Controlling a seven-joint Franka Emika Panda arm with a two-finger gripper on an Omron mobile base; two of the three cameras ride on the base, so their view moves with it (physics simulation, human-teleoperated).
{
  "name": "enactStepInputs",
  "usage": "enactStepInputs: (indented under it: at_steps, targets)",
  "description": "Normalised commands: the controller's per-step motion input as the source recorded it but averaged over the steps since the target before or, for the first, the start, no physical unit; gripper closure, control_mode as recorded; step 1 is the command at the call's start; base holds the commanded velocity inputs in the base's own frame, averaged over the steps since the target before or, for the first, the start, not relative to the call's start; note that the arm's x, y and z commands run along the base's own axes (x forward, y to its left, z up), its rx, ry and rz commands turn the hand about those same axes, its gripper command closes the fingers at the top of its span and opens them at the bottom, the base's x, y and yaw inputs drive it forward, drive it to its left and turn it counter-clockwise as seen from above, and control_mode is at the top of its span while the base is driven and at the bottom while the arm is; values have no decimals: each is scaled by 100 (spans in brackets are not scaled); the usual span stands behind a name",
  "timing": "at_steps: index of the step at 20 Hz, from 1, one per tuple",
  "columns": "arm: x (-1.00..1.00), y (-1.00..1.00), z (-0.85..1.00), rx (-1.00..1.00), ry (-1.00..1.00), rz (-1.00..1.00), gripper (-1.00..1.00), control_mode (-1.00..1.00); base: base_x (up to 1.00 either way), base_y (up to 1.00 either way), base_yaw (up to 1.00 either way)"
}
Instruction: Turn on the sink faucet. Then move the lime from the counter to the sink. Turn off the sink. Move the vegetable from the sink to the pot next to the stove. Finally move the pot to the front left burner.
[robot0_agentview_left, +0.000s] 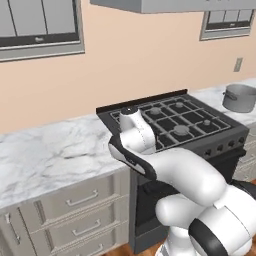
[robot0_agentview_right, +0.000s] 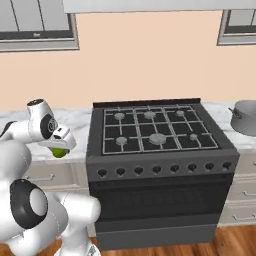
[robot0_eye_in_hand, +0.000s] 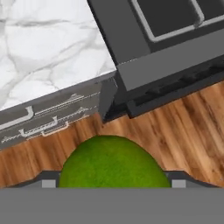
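Home kitchen: gas stove (robot0_agentview_right: 159, 131) w/ knobs, marble counter (robot0_agentview_left: 47, 152), drawer cabinets (robot0_agentview_left: 75, 215), wood floor (robot0_eye_in_hand: 183, 131)

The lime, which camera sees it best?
The hand view: the lime is big and close between the gripper's fingers. The right base view shows a small green bit under the hand. In the left base view I cannot make it out.

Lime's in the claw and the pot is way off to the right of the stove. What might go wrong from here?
1. The lime sits in a wide claw, above wooden floor in the hand view; a slip would drop it onto the floor.
2. The pot stands past the stove, so a long carry gives more chances to slip.
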Motion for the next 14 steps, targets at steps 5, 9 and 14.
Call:
enactStepInputs:
  at_steps: [5, 9, 14]
  targets:
    - [0, 0, 0, 0, 0, 0, 100, 100, 56, -73, -1]
    - [0, 0, 0, 0, 0, 0, 100, 100, 59, -65, 0]
    - [0, 0, 0, 0, 0, 0, 100, 100, 60, -61, 0]
